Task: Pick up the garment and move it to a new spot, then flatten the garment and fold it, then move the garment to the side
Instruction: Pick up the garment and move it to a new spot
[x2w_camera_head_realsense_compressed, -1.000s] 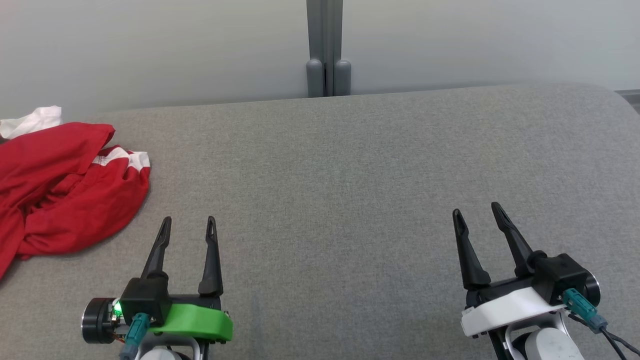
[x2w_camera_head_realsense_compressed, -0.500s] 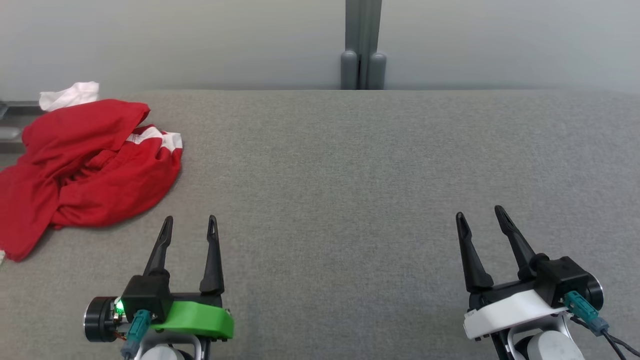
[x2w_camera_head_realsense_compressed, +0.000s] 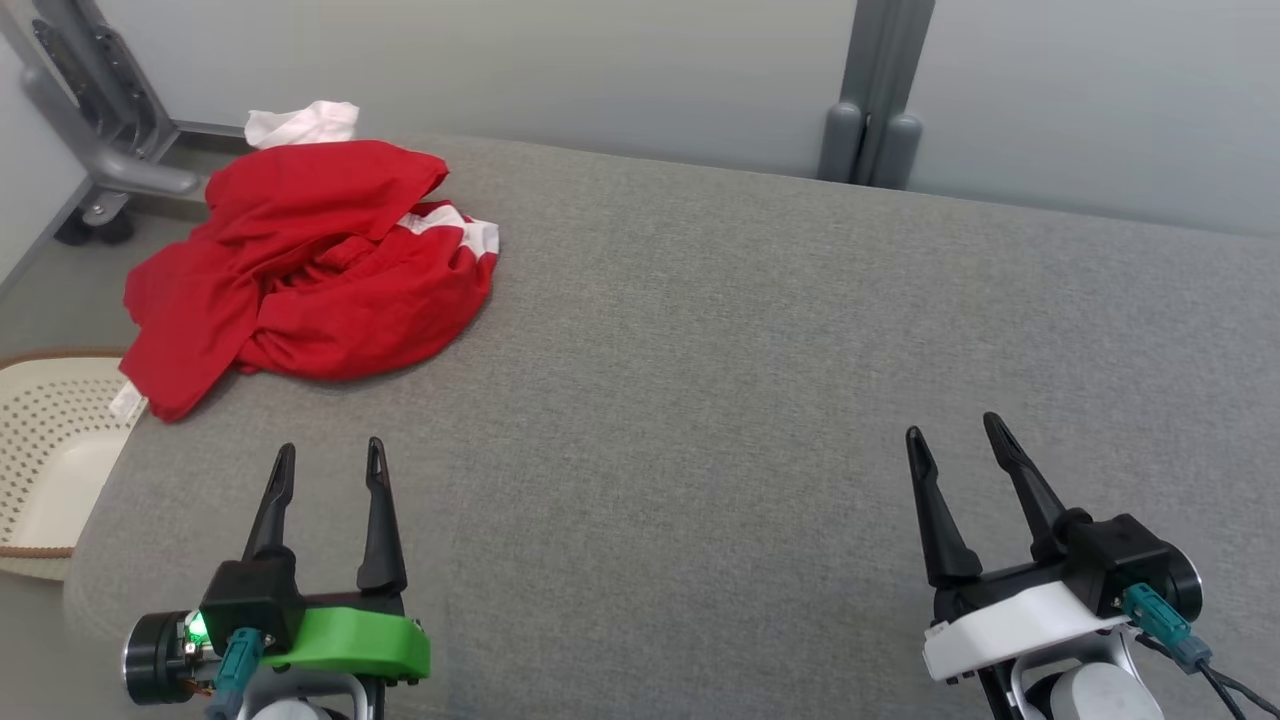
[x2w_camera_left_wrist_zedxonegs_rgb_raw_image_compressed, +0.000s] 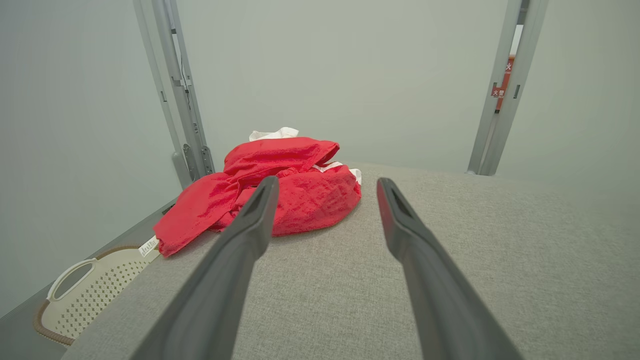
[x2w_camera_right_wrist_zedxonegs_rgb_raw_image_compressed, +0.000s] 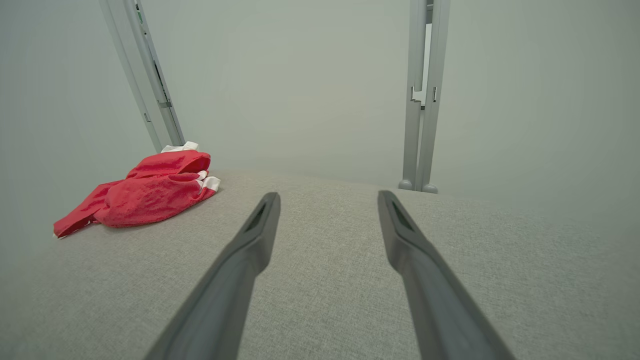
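The garment (x2w_camera_head_realsense_compressed: 310, 260) is red with white trim and lies crumpled at the far left corner of the grey padded table (x2w_camera_head_realsense_compressed: 750, 380). One end hangs over the table's left edge. In the left wrist view the garment (x2w_camera_left_wrist_zedxonegs_rgb_raw_image_compressed: 295, 190) lies ahead, a little left of the fingers. From the right wrist camera the garment (x2w_camera_right_wrist_zedxonegs_rgb_raw_image_compressed: 145, 195) sits far off to the left. My left gripper (x2w_camera_head_realsense_compressed: 328, 462) hovers open near the table's front left, short of the cloth. My right gripper (x2w_camera_head_realsense_compressed: 955, 433) stands open at the front right, nothing between its fingers.
A cream perforated basket (x2w_camera_head_realsense_compressed: 45, 460) sits on the floor beside the table's left edge, also visible as the basket (x2w_camera_left_wrist_zedxonegs_rgb_raw_image_compressed: 85, 295) in the left wrist view. Grey metal posts (x2w_camera_head_realsense_compressed: 870, 100) stand against the pale wall behind. A white cloth (x2w_camera_head_realsense_compressed: 300, 122) peeks out behind the garment.
The head camera has turned left, so the whole picture shifted right and the basket came into view. Both grippers stay open; the garment lies as before.
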